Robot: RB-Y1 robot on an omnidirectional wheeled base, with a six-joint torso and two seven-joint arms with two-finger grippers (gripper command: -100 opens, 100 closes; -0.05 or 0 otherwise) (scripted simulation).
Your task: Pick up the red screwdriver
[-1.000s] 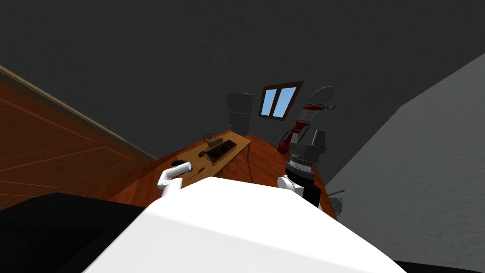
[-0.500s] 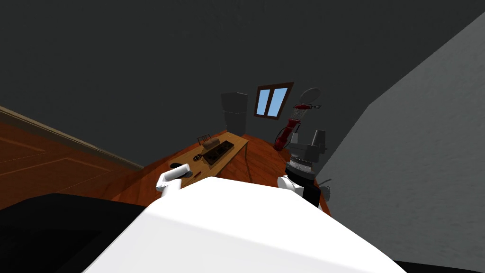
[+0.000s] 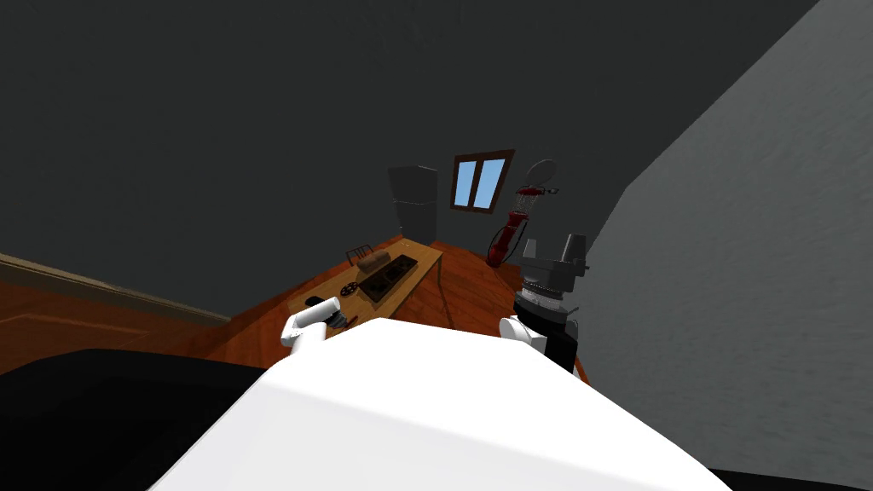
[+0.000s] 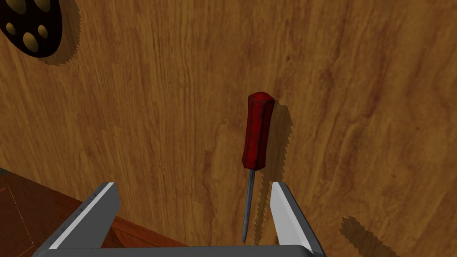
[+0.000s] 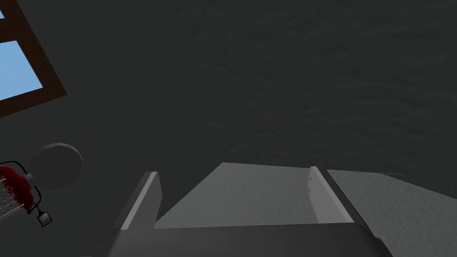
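left claw [image 4: 192, 185], spread wide, frames red screwdriver [image 4: 256, 131] lying on wooden table [image 4: 366, 80].

No readable text, no labels, no brands, no numbers on anything; no signs

You have a wooden table [image 4: 134, 111] carrying a red screwdriver [image 4: 257, 131], a black holed disc [image 4: 27, 22] and a dark tray [image 3: 388, 274].

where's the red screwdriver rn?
Left wrist view: red screwdriver lies on the wooden table near its edge, shaft tip between the fingers of the open left gripper.
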